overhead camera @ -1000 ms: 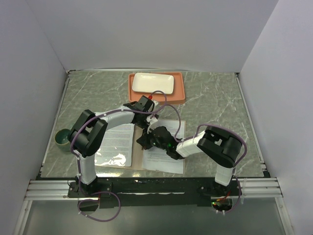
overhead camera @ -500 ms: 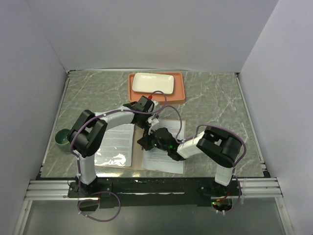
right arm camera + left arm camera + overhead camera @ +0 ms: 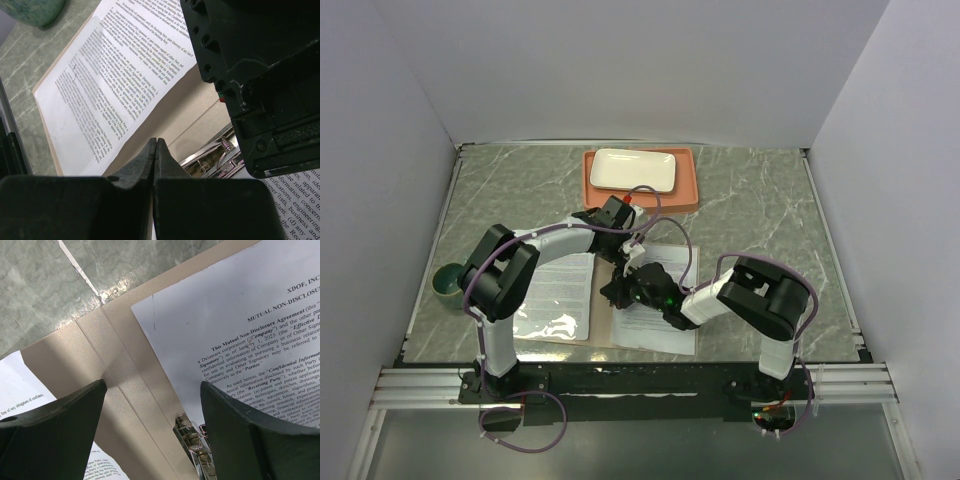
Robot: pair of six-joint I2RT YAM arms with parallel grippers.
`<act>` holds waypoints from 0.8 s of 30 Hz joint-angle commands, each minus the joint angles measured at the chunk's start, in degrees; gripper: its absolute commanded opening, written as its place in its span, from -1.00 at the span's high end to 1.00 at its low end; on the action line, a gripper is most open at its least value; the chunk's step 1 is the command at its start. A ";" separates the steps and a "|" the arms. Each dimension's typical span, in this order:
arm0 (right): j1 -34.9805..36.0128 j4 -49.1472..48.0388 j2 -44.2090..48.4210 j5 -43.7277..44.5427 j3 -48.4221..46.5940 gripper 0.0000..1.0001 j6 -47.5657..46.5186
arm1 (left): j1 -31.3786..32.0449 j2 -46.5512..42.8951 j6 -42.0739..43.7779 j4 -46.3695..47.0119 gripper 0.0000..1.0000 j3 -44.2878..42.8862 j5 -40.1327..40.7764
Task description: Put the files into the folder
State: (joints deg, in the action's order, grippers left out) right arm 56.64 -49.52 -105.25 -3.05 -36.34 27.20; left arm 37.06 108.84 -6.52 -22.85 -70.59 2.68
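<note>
left gripper [image 3: 152, 386] spread above the open folder's [image 3: 117, 335] crease; right gripper [image 3: 156, 145] pressed together, metal clip [image 3: 220, 152] at its 3 o'clock; 2 files [image 3: 560, 285] lie inside.

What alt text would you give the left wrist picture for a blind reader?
The left gripper, its jaws wide apart, hovers over an open tan folder. A printed sheet lies on it at the picture's right, with a metal clip at the sheet's edge.
</note>
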 commanded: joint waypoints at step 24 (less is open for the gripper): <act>1.36 21.04 -2.59 1.55 2.68 1.00 -0.66 | -0.67 0.59 2.66 -3.87 -0.64 3.44 0.93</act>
State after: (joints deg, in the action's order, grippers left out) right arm 56.93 -46.28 -104.92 -2.13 -36.86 27.59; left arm 36.95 108.29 -6.17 -21.82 -69.73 2.61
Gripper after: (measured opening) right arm 0.007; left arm 0.824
